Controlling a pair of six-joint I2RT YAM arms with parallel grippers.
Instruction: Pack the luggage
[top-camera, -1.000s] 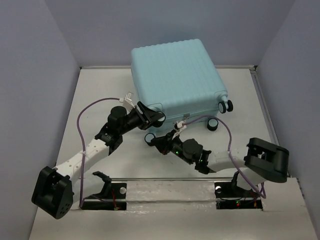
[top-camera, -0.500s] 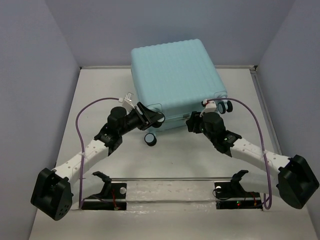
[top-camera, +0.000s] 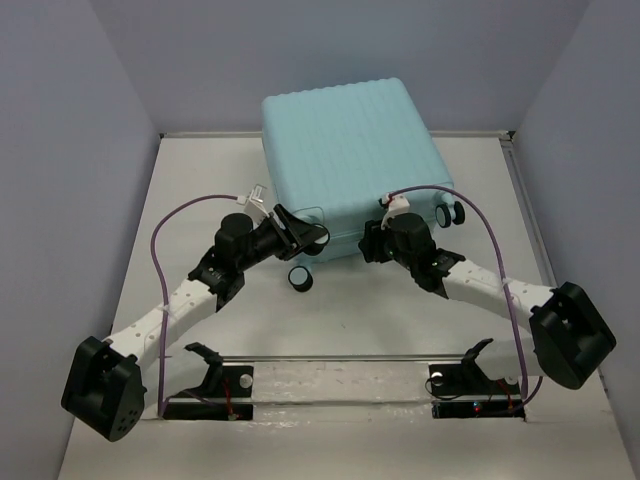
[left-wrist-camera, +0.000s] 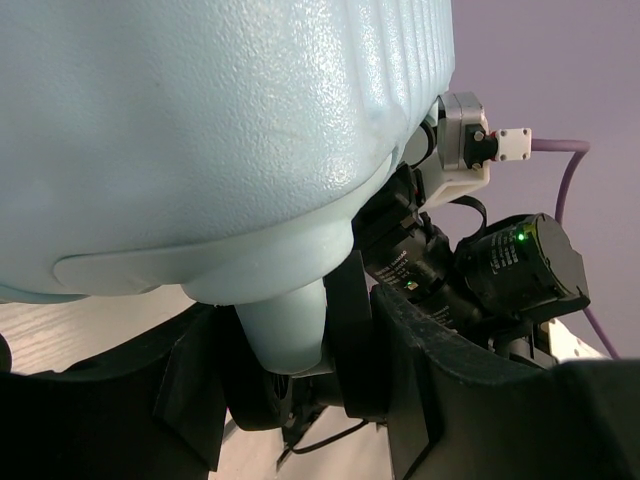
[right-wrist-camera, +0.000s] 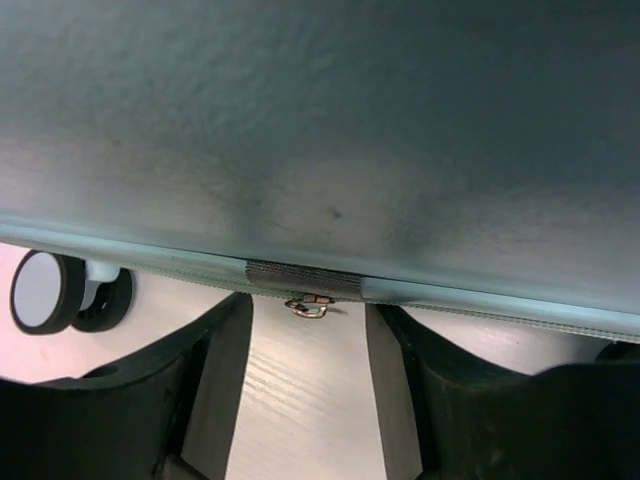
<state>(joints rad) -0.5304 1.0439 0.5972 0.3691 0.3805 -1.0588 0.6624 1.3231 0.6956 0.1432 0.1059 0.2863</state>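
Luggage (top-camera: 345, 150), zipped, lying flat: left gripper (top-camera: 308, 236) clamped on a corner wheel post (left-wrist-camera: 285, 320), apparently bracing it; right gripper (right-wrist-camera: 305, 335) part-open, empty, straddling the zipper pull (right-wrist-camera: 308, 306).

The luggage (top-camera: 345, 160) lay closed at the table's (top-camera: 330, 320) 12 o'clock (ribbed shell up). The left gripper (top-camera: 305, 236) met its 7 o'clock corner, the right gripper (top-camera: 372, 243) its 6 o'clock edge. Two wheels (top-camera: 452, 213) stuck out at 4 o'clock.
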